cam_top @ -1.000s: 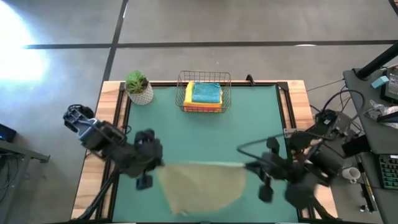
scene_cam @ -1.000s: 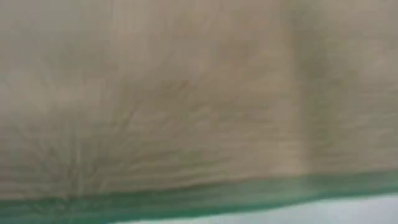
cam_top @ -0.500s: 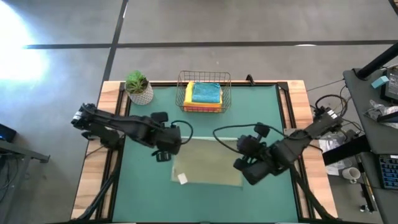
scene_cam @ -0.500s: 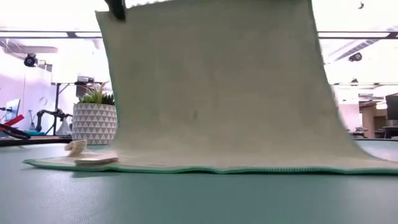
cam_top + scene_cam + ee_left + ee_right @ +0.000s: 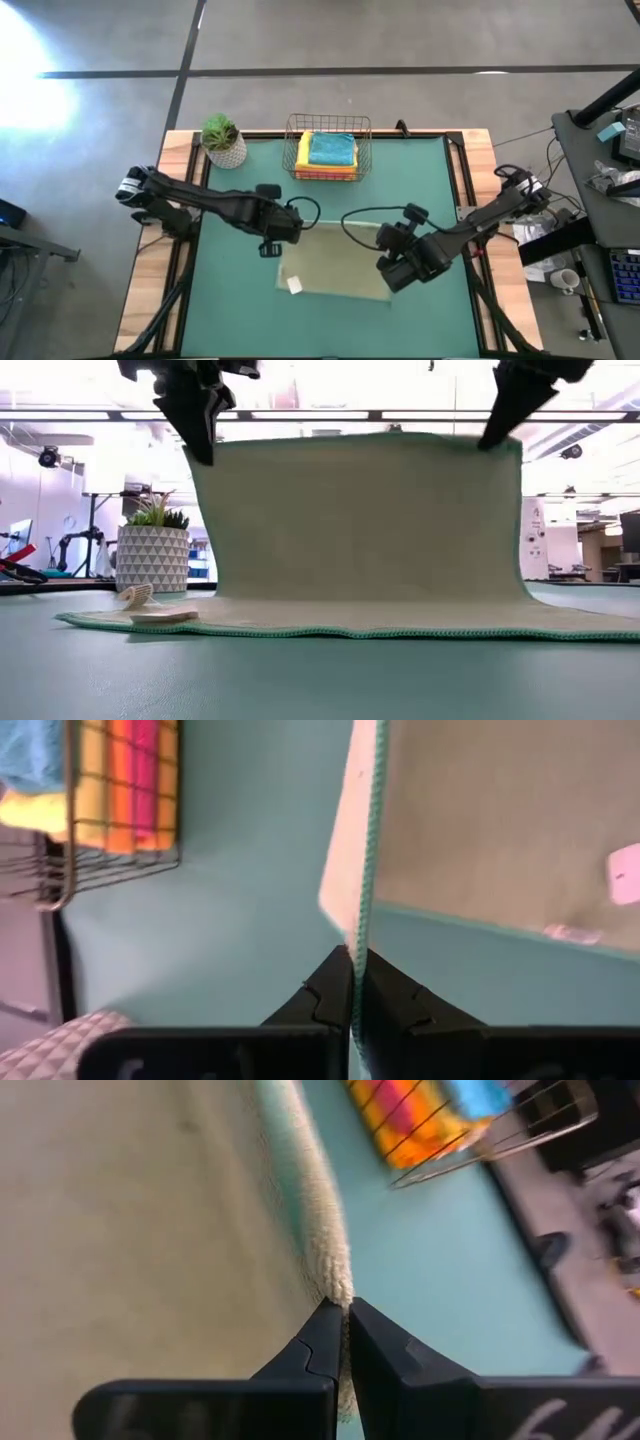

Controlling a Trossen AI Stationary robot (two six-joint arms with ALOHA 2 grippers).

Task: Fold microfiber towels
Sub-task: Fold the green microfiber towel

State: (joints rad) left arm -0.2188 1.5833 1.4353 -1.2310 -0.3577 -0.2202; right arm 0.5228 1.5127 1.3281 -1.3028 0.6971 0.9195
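Fingers of the left gripper point(image 5: 205, 445) and right gripper point(image 5: 495, 438) are clamped on the two far corners of the pale sage green microfiber towel point(image 5: 365, 525), holding that edge raised above the green tabletop point(image 5: 420, 190) while its near part lies flat, a small white tag point(image 5: 293, 286) showing. More folded towels sit in the wire basket point(image 5: 328, 150) beside a potted plant point(image 5: 223, 140).

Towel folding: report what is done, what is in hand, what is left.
Done: folded towels sit stacked in the wire basket. In hand: the left gripper and right gripper are each shut on a far corner of the sage towel, holding that half upright while its near half lies on the green mat. Left: lay the raised half over, finish the folds.
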